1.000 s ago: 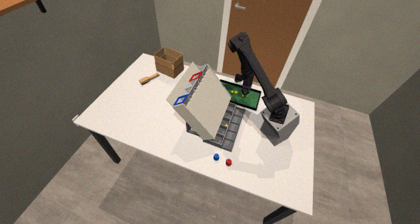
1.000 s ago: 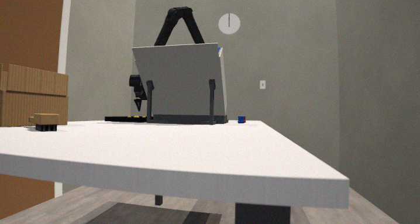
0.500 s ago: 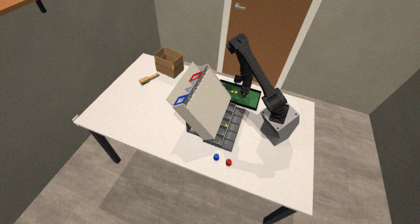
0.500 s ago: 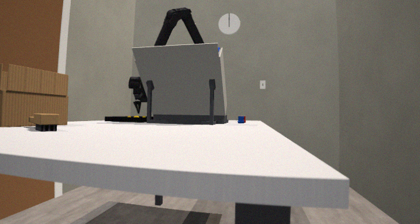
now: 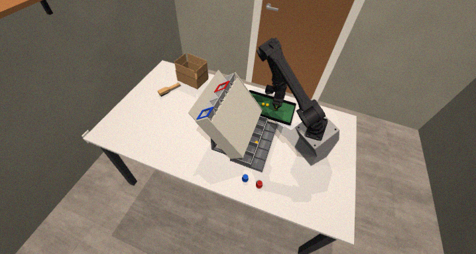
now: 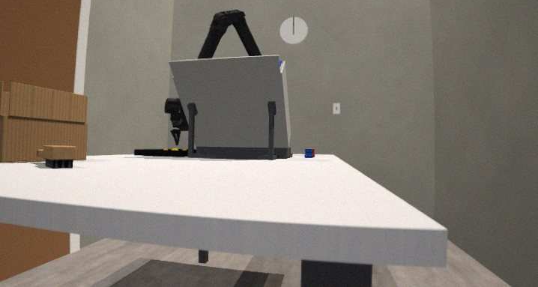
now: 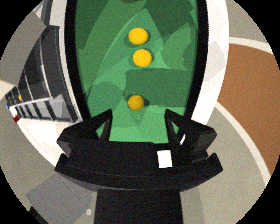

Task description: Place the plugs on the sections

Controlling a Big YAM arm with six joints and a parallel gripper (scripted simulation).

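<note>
My gripper [image 5: 276, 106] is open and empty, pointing down just above the green marble tray [image 5: 278, 110]. In the wrist view, several yellow marbles lie in a row on the tray [image 7: 140, 43], and the nearest marble [image 7: 136, 102] sits just ahead of my open fingers. The tilted grey cover [image 5: 233, 117] carries the red-banded funnel [image 5: 221, 86] and the blue-banded funnel [image 5: 204, 113] on top. The dark sectioned tray [image 5: 261, 142] below it holds one yellow marble [image 5: 256, 141]. The blue plug [image 5: 245, 177] and red plug [image 5: 259, 184] stand on the table in front.
A cardboard box [image 5: 191, 69] and a wooden brush [image 5: 168, 89] sit at the table's far left corner. The arm's base block [image 5: 315, 137] stands right of the trays. The cover's dark stand [image 6: 233, 151] shows from behind in the exterior view.
</note>
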